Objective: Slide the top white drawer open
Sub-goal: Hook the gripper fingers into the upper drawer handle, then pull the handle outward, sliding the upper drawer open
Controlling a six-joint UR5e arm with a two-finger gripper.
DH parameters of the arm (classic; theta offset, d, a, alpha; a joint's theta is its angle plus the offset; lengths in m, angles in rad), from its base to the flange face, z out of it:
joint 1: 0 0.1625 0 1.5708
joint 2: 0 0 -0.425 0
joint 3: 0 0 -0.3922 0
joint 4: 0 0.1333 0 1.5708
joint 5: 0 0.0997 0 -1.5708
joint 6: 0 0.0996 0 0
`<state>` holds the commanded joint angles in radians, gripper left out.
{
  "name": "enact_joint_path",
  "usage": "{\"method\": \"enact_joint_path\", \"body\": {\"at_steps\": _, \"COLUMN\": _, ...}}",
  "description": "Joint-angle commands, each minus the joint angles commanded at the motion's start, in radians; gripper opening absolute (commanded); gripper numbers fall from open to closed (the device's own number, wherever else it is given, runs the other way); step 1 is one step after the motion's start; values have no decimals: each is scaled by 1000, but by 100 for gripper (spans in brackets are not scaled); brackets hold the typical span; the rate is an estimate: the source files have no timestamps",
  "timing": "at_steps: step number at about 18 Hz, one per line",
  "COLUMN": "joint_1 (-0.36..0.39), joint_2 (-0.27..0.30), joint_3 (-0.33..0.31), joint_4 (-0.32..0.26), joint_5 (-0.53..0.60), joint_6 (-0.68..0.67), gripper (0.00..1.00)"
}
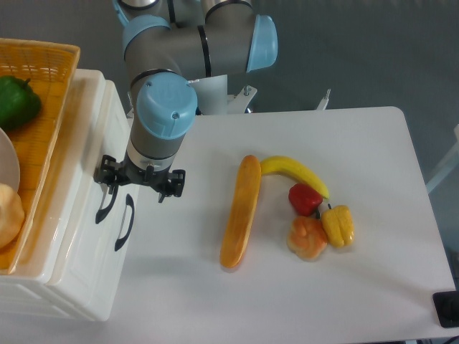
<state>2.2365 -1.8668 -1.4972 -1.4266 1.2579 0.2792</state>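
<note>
Top-down view of a white desk (pixel 373 287). At the left edge stands a glossy white plastic cabinet w/ two drawers. The top white drawer (pixel 90 165), a wide shallow tray, carries a curved black handle (pixel 105 204) on its front; the lower matching white drawer (pixel 107 272) sits just right of it in the view, w/ its own curved black handle (pixel 125 223). Both fronts look about flush, so the top drawer appears closed.

The grey-and-light-blue UR5e arm (pixel 193 43) reaches in from the far side, wrist pointing down over the cabinet front. Its black gripper (pixel 140 179) hangs right above the upper end of the top handle; the fingers show on either side of the wrist, spread wide open and not clasping the handle.

On the cabinet's top rests an orange wicker basket (pixel 50 107) holding a green bell pepper (pixel 16 100), part of a white plate (pixel 7 165) and a pale yellowish fruit (pixel 8 215), partly cut off by the frame.

Mid-desk, well apart from the cabinet: a long orange-tan baguette (pixel 240 211), a yellow banana (pixel 297 173) touching its far end, a red pepper (pixel 305 199), a yellow bell pepper (pixel 338 225) and an orange lumpy fruit (pixel 307 238), clustered together.
</note>
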Motion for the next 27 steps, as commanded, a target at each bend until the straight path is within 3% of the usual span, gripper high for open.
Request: {"method": "enact_joint_path", "body": {"at_steps": 27, "joint_1": 14, "joint_2": 11, "joint_3": 9, "joint_4": 5, "joint_5": 84, "joint_6": 3, "gripper": 100}}
